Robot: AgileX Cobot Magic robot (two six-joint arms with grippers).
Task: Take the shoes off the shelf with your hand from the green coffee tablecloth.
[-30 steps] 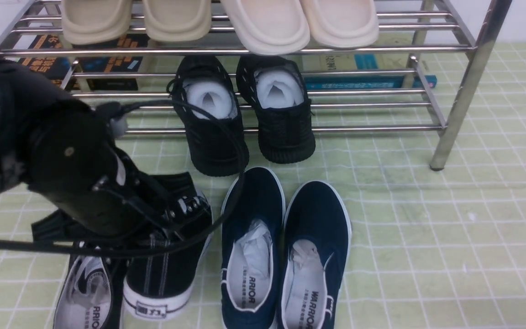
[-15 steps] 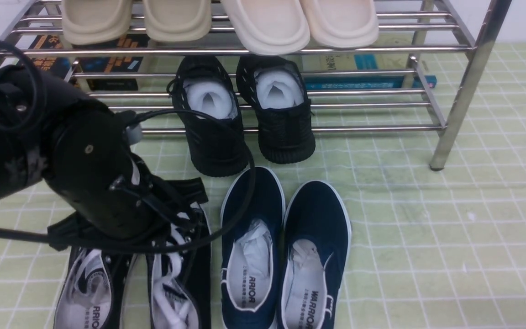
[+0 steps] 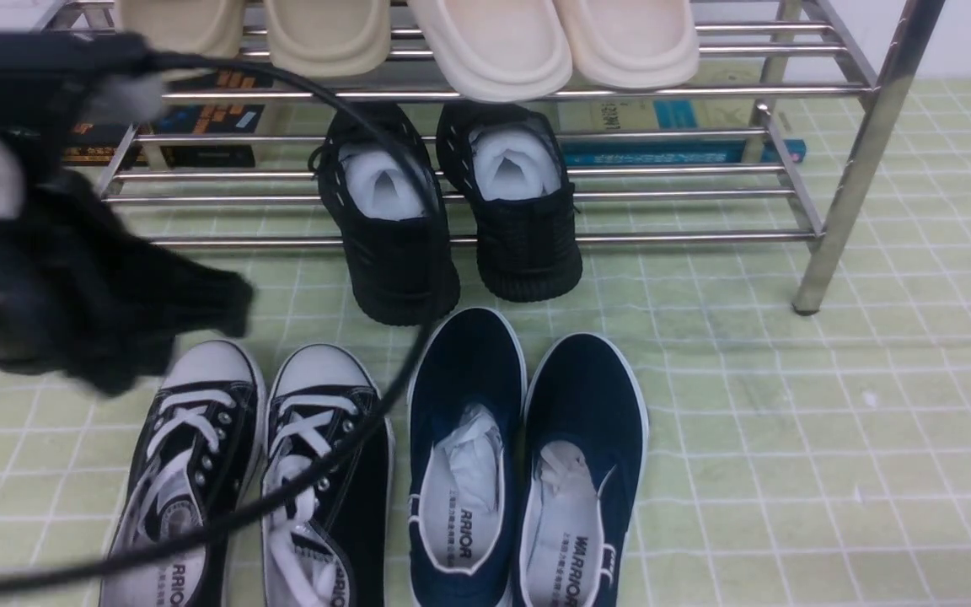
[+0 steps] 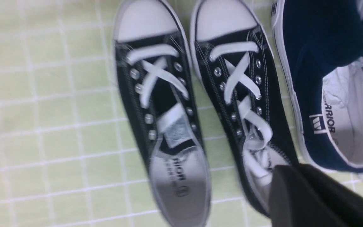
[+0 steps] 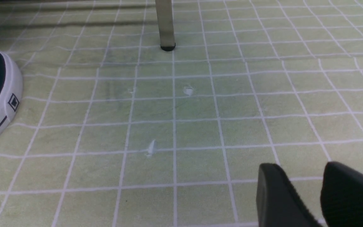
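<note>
Hovering above the black canvas lace-up sneakers (image 3: 325, 455) in the front view, left gripper (image 3: 174, 362) blurred. Sneakers side by side on the green tablecloth (image 3: 789, 464), in front of the chrome shoe rack (image 3: 705, 93), left of the navy slip-ons (image 3: 494, 438). Black knit sneakers (image 3: 452, 219) on the rack's lower tier; pale clogs (image 3: 418, 42) on the upper. In the left wrist view, fingertips closed, holding nothing, near the heel of one lace-up sneaker. In the right wrist view, right gripper (image 5: 301, 167) spread open over bare tablecloth, holding nothing.
</note>
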